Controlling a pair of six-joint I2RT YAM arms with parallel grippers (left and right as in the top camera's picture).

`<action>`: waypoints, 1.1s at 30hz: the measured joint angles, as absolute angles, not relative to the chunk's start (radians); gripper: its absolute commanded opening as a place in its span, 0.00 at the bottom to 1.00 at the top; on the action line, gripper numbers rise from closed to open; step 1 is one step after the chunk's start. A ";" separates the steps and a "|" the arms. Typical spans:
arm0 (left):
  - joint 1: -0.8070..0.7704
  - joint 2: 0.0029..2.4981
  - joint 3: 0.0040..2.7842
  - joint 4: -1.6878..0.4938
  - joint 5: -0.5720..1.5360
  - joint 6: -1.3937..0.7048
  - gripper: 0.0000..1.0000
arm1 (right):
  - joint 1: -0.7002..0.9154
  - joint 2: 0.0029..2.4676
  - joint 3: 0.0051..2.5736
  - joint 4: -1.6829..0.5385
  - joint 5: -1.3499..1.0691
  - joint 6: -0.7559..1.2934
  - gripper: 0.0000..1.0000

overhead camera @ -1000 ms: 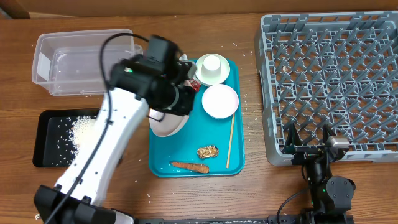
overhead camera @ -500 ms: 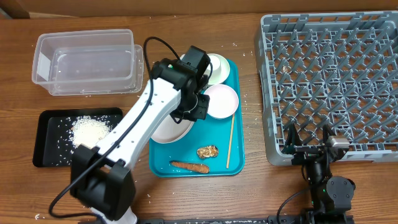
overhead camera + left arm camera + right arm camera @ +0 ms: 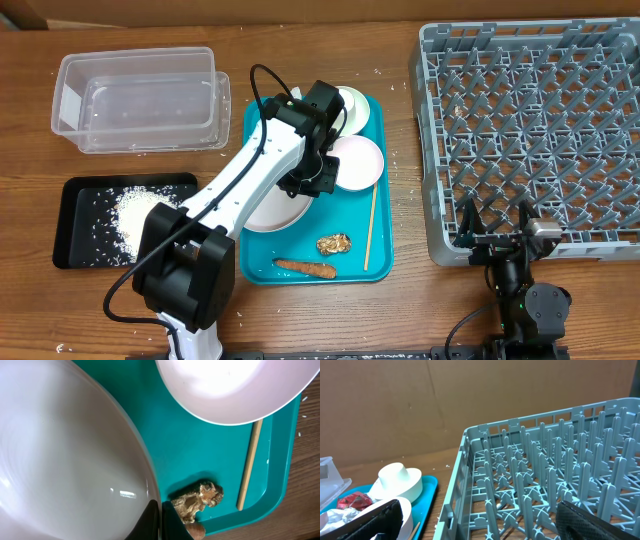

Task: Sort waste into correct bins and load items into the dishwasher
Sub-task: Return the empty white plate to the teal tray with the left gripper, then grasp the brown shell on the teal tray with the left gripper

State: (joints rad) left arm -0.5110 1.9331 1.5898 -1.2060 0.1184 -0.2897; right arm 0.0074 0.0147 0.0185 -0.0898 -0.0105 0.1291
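overhead: the large plate is hung over the left edge of the teal tray, rim seemingly pinched by the left gripper, fingers pressed together. since a second ago the arm's been lowered, so setting the plate down on the tray is probably next. right gripper is parked, spread wide.

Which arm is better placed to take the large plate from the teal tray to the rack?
Left. The left hand is shut on the rim of the large plate over the teal tray; the right hand sits open beside the rack, apart from the tray.
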 measured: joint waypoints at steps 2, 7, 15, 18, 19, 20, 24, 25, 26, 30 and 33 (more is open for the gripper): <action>-0.511 1.933 1.590 -1.206 0.118 -0.290 0.07 | 0.007 0.015 0.019 -0.090 -0.010 0.130 1.00; -0.511 1.933 1.590 -1.201 0.126 -0.290 0.04 | 0.007 0.015 0.019 -0.090 -0.010 0.130 1.00; -0.511 1.933 1.590 -1.177 0.179 -0.289 0.11 | 0.007 0.015 0.019 -0.090 -0.010 0.130 1.00; -0.511 1.933 1.590 -1.177 0.181 -0.289 0.12 | 0.007 0.015 0.019 -0.090 -0.010 0.130 1.00; -0.511 1.933 1.590 -1.178 0.182 -0.289 0.12 | 0.007 0.015 0.019 -0.089 -0.010 0.129 1.00; -0.511 1.933 1.590 -1.177 0.183 -0.289 0.12 | 0.007 0.015 0.019 -0.090 -0.010 0.130 1.00; -0.511 1.933 1.590 -1.180 0.183 -0.290 0.04 | 0.007 0.015 0.019 -0.090 -0.010 0.130 1.00; -0.511 1.933 1.590 -1.183 0.183 -0.289 0.04 | 0.007 0.015 0.019 -0.090 -0.010 0.130 1.00; -0.511 1.933 1.590 -1.186 0.183 -0.289 0.04 | 0.007 0.015 0.019 -0.089 -0.010 0.130 1.00; -0.511 1.933 1.590 -1.222 0.188 -0.289 0.04 | 0.007 0.015 0.019 -0.090 -0.010 0.130 1.00; -0.511 1.933 1.590 -1.272 0.208 -0.266 0.07 | 0.007 0.015 0.019 -0.089 -0.010 0.130 1.00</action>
